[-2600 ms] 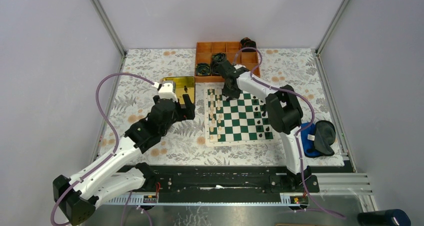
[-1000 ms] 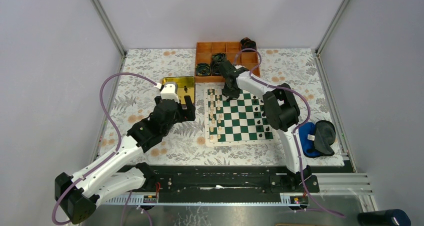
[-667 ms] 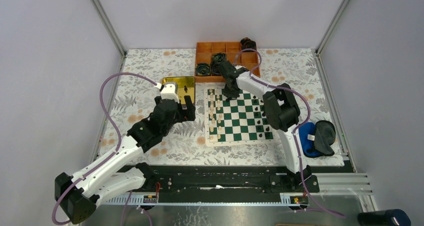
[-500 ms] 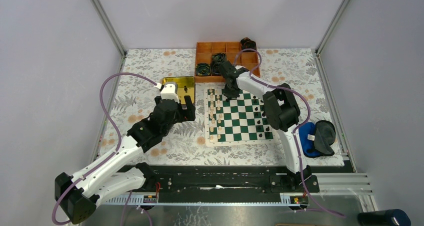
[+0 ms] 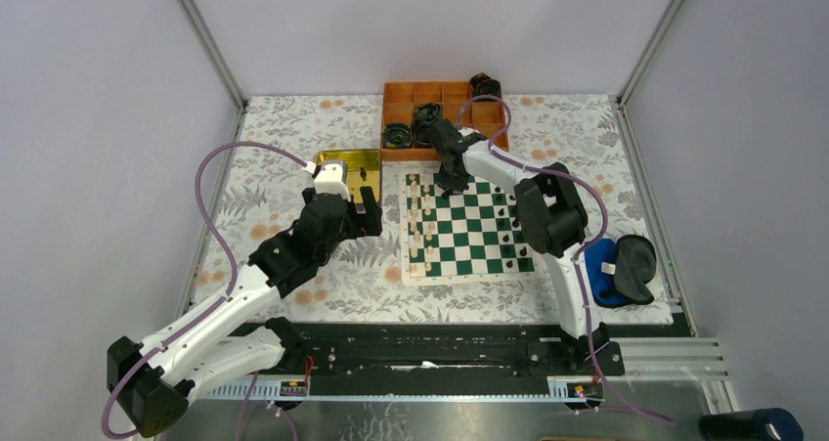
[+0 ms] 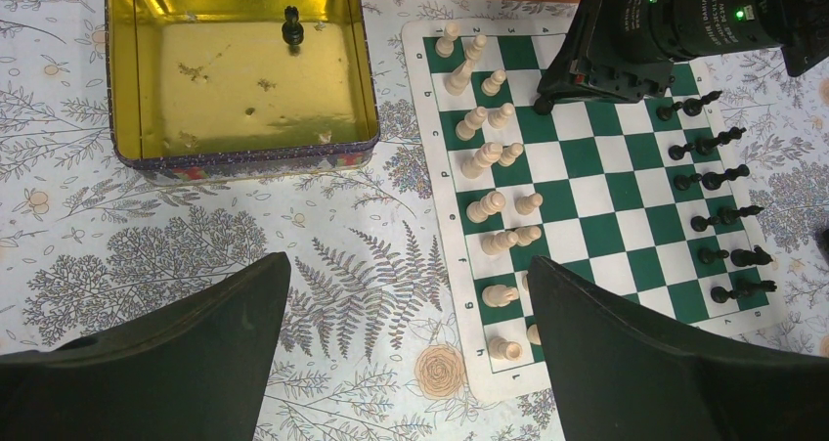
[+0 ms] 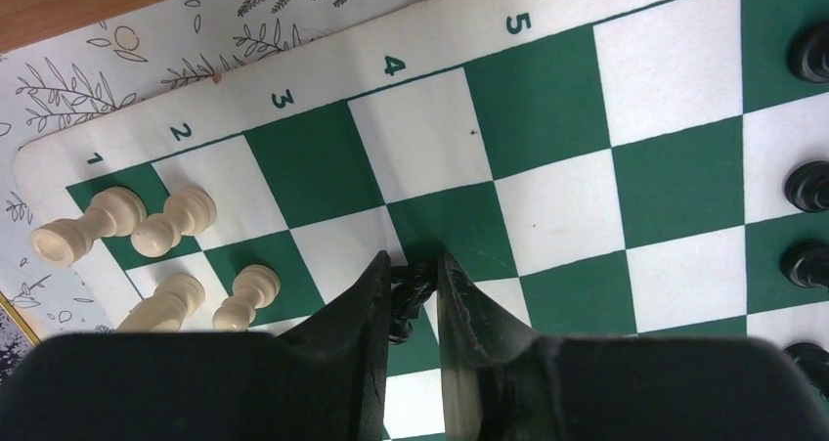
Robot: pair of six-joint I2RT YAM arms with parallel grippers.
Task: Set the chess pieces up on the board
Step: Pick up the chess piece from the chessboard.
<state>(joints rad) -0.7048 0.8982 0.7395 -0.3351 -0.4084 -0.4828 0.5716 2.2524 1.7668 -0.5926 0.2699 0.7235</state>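
While the right fingers (image 7: 357,353) close narrowly on a black chessman (image 7: 411,299), it hangs from above over a green square in the lower middle of the right wrist frame, near the numbered edge of the board (image 7: 323,65). Cannot tell whether its base touches.

Judgement: the black ranks (image 6: 714,148) line the right of the left wrist frame, so it likely belongs there; the cream pieces (image 6: 489,153) fill the board's left files.

Meanwhile the left fingers (image 6: 196,353) spread wide, holding nothing, above the table (image 6: 371,226) between board and yellow tin (image 6: 122,89). They are probably staged for the lone black piece (image 6: 291,25) in the tin, upper left, clear of the other arm.
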